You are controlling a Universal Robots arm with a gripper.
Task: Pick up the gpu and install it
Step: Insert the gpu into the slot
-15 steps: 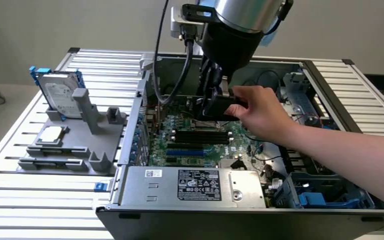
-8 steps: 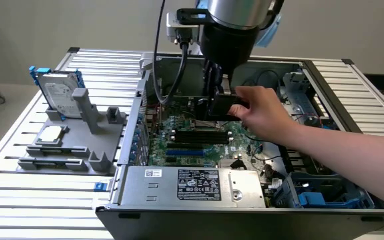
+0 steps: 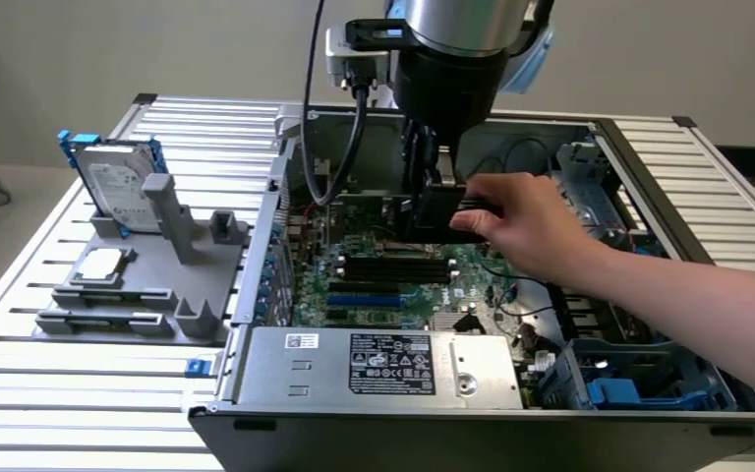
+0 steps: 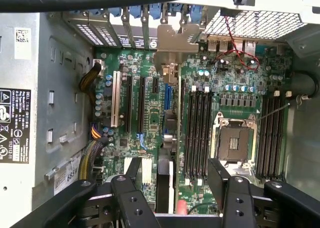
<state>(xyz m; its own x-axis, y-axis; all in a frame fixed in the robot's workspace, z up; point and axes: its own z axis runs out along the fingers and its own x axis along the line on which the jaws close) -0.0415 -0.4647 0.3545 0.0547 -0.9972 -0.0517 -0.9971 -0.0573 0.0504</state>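
Currently, straddles the gpu (image 4: 167, 133) with gripper (image 4: 175, 173) released, jaws spread clear of it. Stands on edge over the motherboard (image 4: 235, 87) slots, long axis along them, silver bracket toward the computer case (image 4: 260, 22) rear wall, a person's hand (image 3: 535, 231) on it.

The gripper (image 3: 433, 202) is held pointing down into the computer case (image 3: 483, 425), jaws spread wide; a person's hand (image 3: 529, 224) is reached in beside it

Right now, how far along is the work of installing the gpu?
Done: the gpu is inside the computer case, edge-on over the motherboard. In hand: a person's hand grips it; the gripper stands open on either side, apart from it. Left: whether it is fully seated cannot be told.
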